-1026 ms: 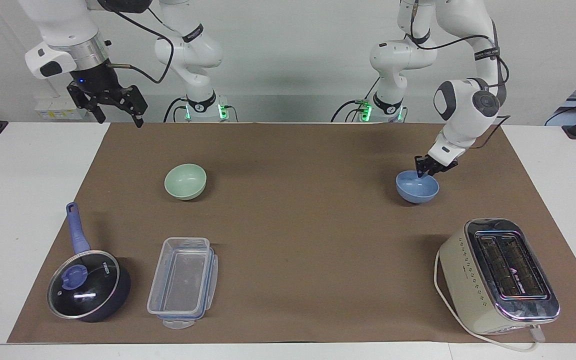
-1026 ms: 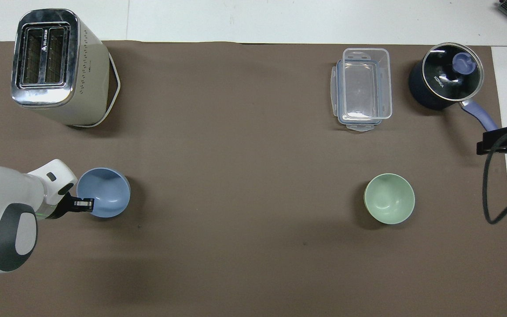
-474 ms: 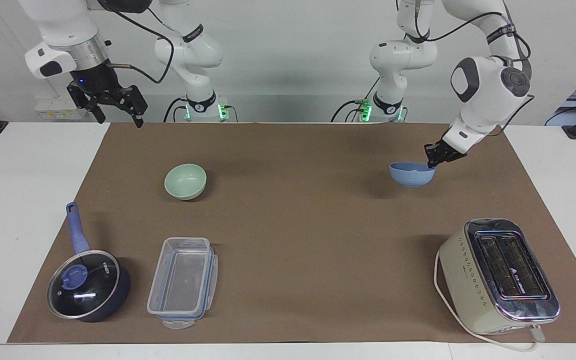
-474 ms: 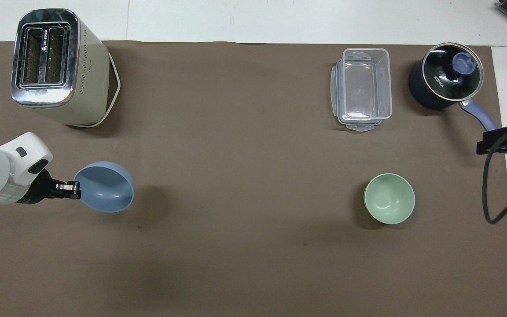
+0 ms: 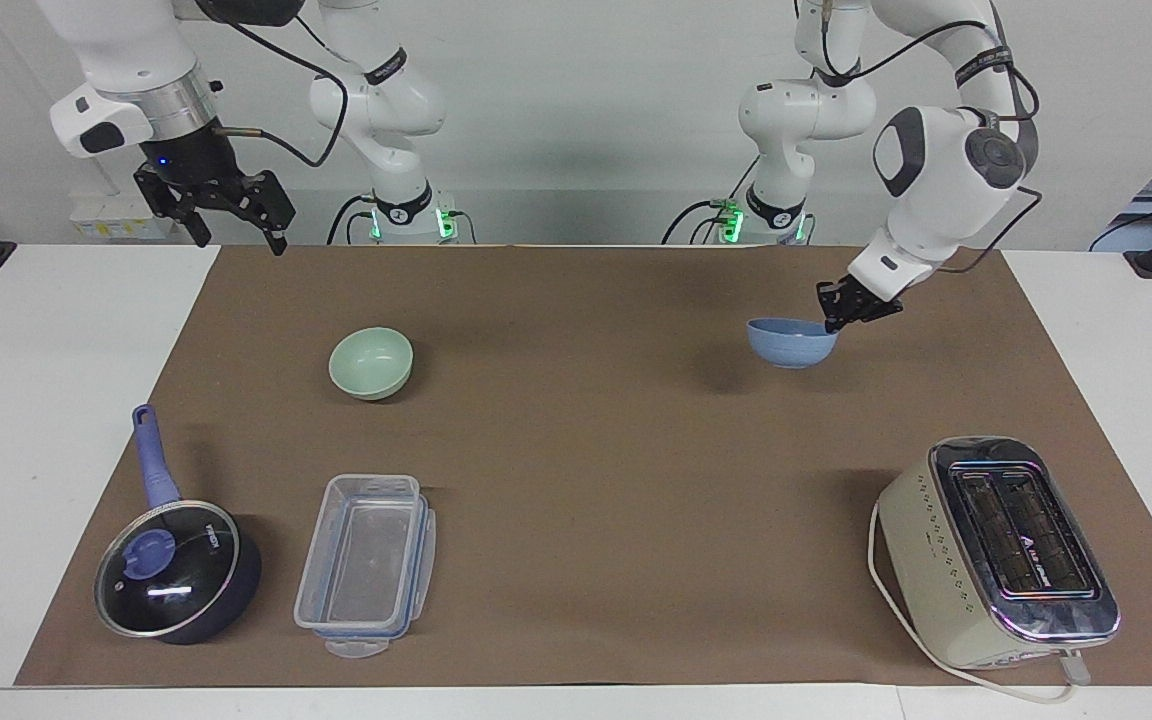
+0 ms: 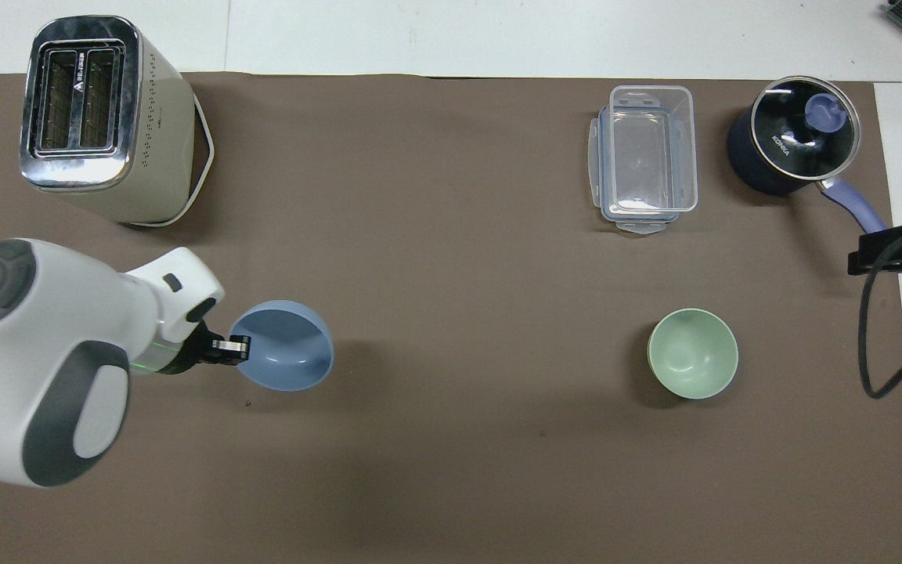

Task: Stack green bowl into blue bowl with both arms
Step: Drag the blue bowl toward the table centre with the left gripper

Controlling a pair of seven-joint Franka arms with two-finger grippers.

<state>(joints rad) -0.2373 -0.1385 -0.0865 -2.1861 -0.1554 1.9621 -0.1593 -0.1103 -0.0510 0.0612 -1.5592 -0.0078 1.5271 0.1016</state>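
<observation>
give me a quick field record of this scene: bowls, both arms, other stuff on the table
blue bowl: lifted off the mat, held by its rim
green bowl: on the mat, toward the right arm's end, untouched
left end effector: shut on the blue bowl's rim, over the mat
right end effector: open, raised over the mat's edge, waiting
mat: brown, covers the table
others: toaster, clear container, lidded saucepan

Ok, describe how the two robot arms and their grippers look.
Both arms are glossy white jointed tubes with dark grey joint caps. The right arm's wrist is a silver ring above a black two-finger right gripper, with black cable looping alongside. The left gripper is black too, with black cable draped over its arm.
</observation>
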